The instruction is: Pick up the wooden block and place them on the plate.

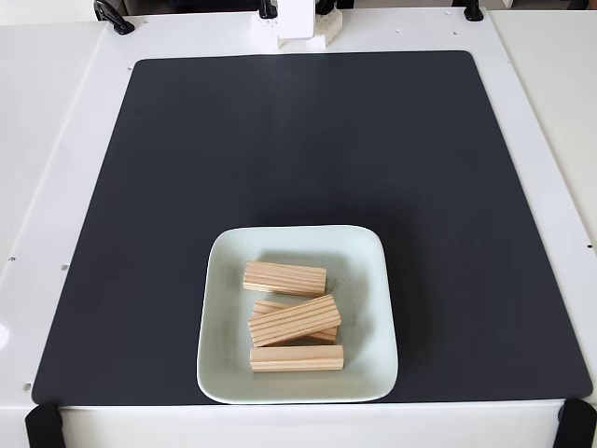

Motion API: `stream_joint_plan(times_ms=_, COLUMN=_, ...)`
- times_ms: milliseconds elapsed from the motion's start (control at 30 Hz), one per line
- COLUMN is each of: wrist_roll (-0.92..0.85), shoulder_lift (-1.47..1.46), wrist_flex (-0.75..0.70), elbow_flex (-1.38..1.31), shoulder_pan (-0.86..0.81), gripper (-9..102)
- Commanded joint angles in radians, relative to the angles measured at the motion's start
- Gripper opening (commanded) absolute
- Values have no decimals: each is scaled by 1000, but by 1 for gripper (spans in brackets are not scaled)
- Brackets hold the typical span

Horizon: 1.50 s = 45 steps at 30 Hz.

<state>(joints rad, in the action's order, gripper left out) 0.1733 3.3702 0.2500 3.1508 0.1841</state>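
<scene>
Fixed view, plate: the plate (368,308) sits at the mat's near edge, just left of centre.
Contents: four wooden blocks on it: far block (284,278); tilted block (295,321) lying over a half-hidden block (270,305); near block (297,358).
Room: dark mat (298,140) lies bare far, left and right, on the white surface (56,140).
Hand: can't tell its state, out of view; just the arm's base (297,23) at the far edge.

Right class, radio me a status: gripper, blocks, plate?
Arm base at far edge. Four wooden blocks on plate, one lying across another. Mat bare around it.
</scene>
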Motion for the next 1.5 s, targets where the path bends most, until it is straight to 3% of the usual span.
stream_joint_plan(times_ms=0, wrist_roll=0, shoulder_lift=8, wrist_flex=-124, elbow_flex=20, shoulder_pan=12, gripper=0)
stream_joint_plan(times_ms=367, wrist_roll=0, shoulder_lift=9, wrist_flex=-788, elbow_flex=20, shoulder_pan=15, gripper=0)
stream_joint_plan(times_ms=600, wrist_roll=6, shoulder_lift=9, wrist_flex=-1054, elbow_flex=15, shoulder_pan=5, gripper=0)
stream_joint_plan(times_ms=1467, wrist_roll=6, shoulder_lift=0, wrist_flex=-1068, elbow_flex=0, shoulder_pan=-23, gripper=0)
